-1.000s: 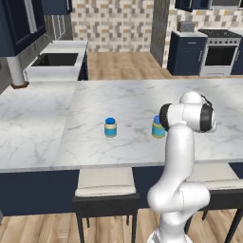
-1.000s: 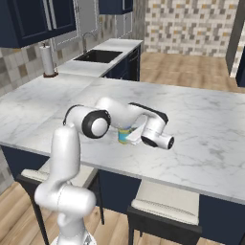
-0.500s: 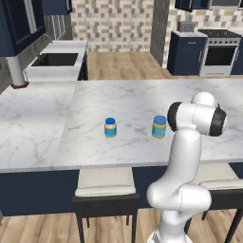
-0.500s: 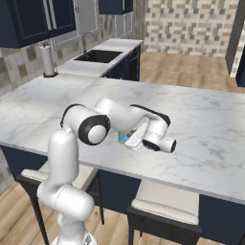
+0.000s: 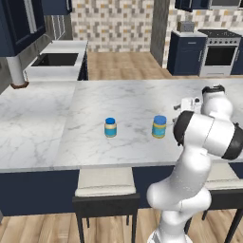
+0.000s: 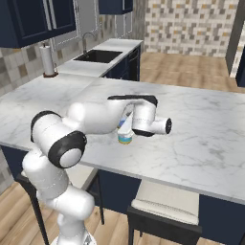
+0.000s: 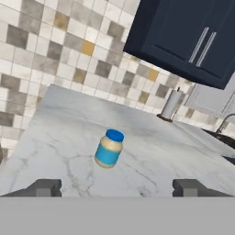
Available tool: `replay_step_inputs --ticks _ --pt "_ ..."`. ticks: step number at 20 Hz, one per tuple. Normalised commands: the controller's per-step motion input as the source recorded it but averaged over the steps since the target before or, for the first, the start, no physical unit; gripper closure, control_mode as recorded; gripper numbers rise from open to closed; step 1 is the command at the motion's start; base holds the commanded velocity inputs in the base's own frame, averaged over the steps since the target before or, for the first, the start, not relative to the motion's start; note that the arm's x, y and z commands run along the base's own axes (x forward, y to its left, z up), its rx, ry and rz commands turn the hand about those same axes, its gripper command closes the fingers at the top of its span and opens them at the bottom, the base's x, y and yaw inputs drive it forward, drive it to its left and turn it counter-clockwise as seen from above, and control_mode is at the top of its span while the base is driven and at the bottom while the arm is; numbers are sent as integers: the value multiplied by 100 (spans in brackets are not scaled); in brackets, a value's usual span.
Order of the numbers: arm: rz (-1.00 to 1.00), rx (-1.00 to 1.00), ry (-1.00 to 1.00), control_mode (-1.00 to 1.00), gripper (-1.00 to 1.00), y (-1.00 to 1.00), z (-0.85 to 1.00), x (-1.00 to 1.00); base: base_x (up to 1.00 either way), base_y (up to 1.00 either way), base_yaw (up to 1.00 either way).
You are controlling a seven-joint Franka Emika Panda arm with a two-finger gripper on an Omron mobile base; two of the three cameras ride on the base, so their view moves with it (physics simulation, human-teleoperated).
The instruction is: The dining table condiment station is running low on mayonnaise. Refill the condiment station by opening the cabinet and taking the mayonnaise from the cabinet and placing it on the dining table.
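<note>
Left base view: the mayonnaise (image 5: 159,126) stands upright on the marble bench (image 5: 47,123), free of the end effector (image 5: 191,103), which hangs just right of and beyond it with fingers spread wide, holding nothing.

Arm (image 5: 190,180) was glossy white, built of rounded segments with dark grey joint bands; pincer (image 7: 117,187) tips appeared dark grey, detail blurred.
</note>
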Motion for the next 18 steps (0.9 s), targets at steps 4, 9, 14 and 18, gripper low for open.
replay_step_inputs --ticks 4,9,14,18 --pt "-5 -12 -1 -100 -100 10 100 -82 0 0 0" --pt "-8 -7 0 -100 -100 19 86 -99 0 0 0" --pt "-11 -8 -3 -100 -100 21 86 -100 0 0 0" --pt "-10 -11 -5 -100 -100 25 81 -100 0 0 0"
